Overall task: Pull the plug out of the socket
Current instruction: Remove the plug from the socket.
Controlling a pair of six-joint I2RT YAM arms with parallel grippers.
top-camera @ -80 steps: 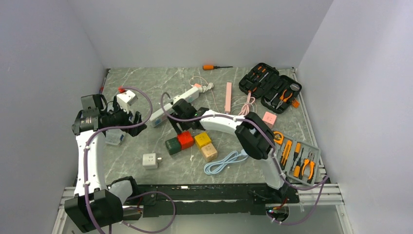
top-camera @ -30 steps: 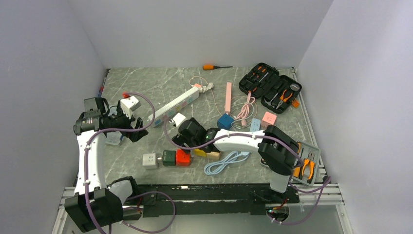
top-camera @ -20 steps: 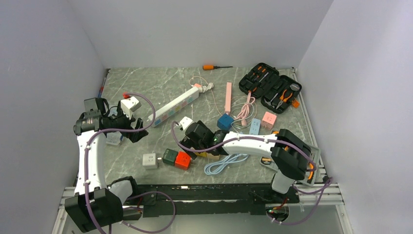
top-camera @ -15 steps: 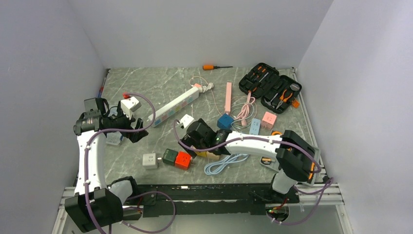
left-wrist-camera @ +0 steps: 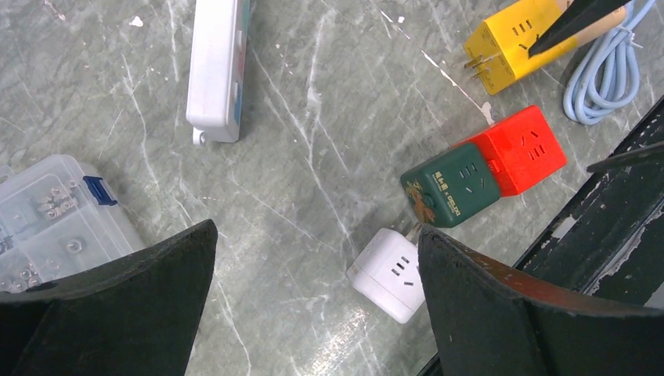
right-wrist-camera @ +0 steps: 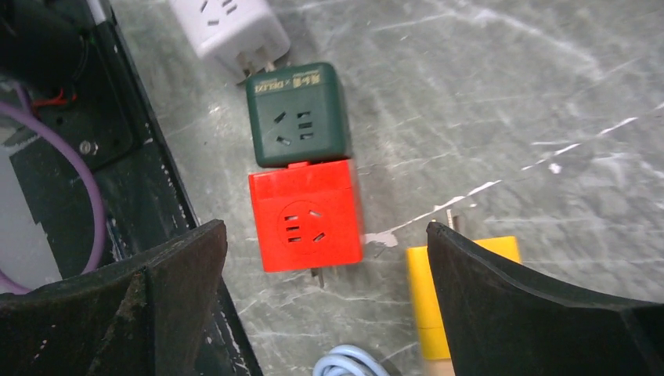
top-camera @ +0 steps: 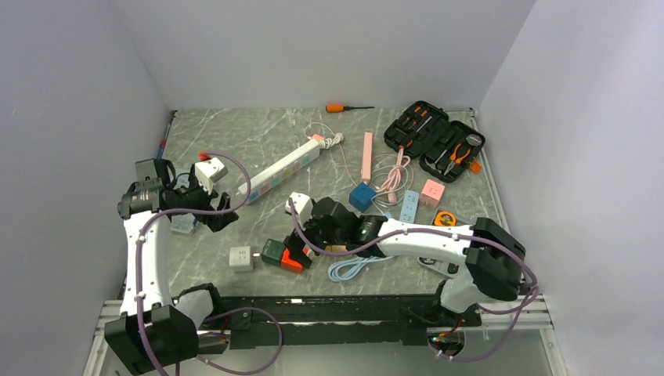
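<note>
On the marbled table (top-camera: 235, 141), the red cube (right-wrist-camera: 307, 214) touched the green cube (right-wrist-camera: 298, 115); the left gripper (left-wrist-camera: 315, 231) and the right gripper (right-wrist-camera: 321, 231) gaped wide, holding nothing.

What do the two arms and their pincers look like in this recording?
The left arm and right arm have white links with black joints; a purple cable runs along each. The left pincer and right pincer each have two broad black fingers.

Red cube (right-wrist-camera: 307, 214), dark green cube (right-wrist-camera: 297, 114), marbled table (right-wrist-camera: 485, 94), perhaps grey-green
</note>
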